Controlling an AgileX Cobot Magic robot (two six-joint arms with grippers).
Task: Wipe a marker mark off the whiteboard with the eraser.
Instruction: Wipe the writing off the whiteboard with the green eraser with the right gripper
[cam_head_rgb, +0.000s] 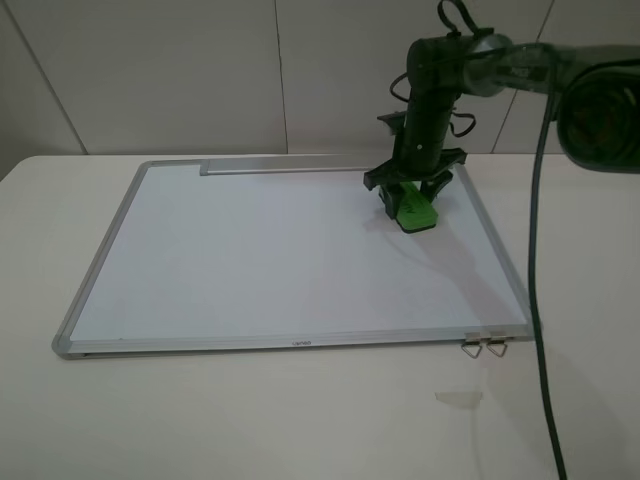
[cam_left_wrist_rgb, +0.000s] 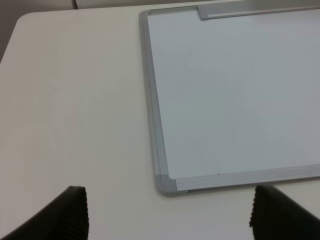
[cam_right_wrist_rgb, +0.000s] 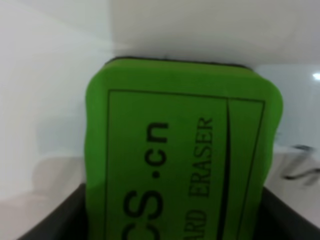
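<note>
Gripping the eraser (cam_head_rgb: 414, 210) against the whiteboard (cam_head_rgb: 250, 260), the right end effector (cam_head_rgb: 412, 195) is clamped; the left end effector (cam_left_wrist_rgb: 167, 215) gapes empty.

White table (cam_head_rgb: 250, 420); pale panelled wall (cam_head_rgb: 200, 70) behind; soft even light.

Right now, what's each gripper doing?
Left gripper: open, empty.
Right gripper: closed on the eraser, over the whiteboard.

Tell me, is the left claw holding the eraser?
No, the left claw is open over the table; the green eraser sits in the right claw.
</note>
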